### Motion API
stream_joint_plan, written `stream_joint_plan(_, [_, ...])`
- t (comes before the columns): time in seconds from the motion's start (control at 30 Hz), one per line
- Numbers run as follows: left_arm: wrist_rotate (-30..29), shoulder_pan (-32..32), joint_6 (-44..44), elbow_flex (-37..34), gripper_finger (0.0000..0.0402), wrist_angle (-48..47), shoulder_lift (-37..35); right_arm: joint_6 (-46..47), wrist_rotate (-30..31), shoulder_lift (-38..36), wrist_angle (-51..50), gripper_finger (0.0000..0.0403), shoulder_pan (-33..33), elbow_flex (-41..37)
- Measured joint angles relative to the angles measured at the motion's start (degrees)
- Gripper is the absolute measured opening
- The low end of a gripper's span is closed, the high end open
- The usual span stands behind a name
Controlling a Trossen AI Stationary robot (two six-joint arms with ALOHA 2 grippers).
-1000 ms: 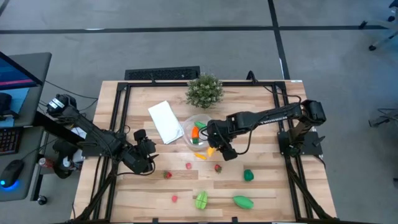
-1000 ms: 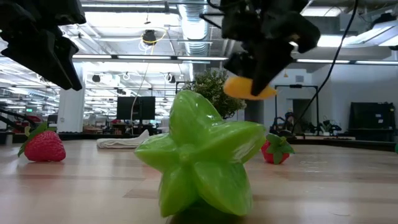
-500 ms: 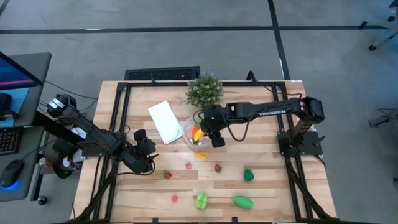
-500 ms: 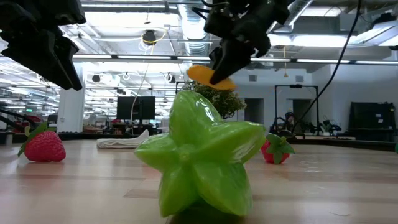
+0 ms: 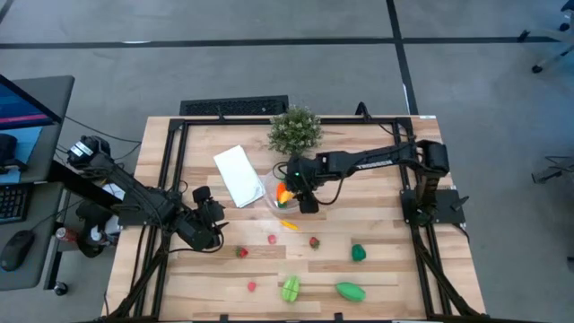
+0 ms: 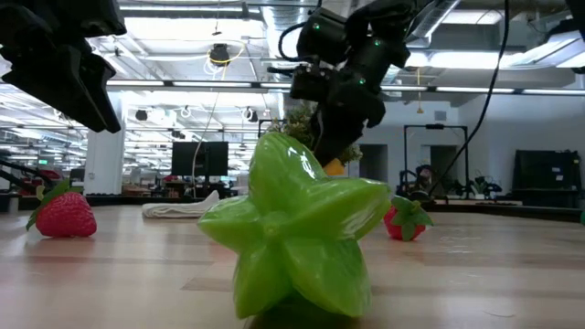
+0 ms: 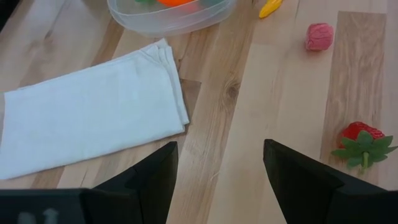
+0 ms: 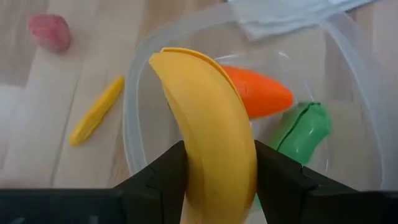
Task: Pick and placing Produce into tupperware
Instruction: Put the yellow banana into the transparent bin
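Here the right gripper [image 8: 217, 180] pinches the banana [image 8: 208, 124] directly above the tupperware [image 8: 367, 112], poised for release (carrot [image 8: 261, 93] below); left gripper [image 7: 217, 180] waits spread, well apart.

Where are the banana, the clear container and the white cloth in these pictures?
banana [image 8: 208, 124]: right wrist view, middle of its yellow curved body.
container [image 7: 149, 22]: left wrist view, its clear near rim.
white cloth [image 7: 87, 121]: left wrist view, middle of the folded cloth.
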Motion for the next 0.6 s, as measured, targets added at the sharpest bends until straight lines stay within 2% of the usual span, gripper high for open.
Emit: stream_joint_plan(0.6, [-1.0,0.0,0.0,0.0,0.0229,-0.4,0.0,-0.5,0.8,0.1,-1.2,0.0162,-2.2,0.0])
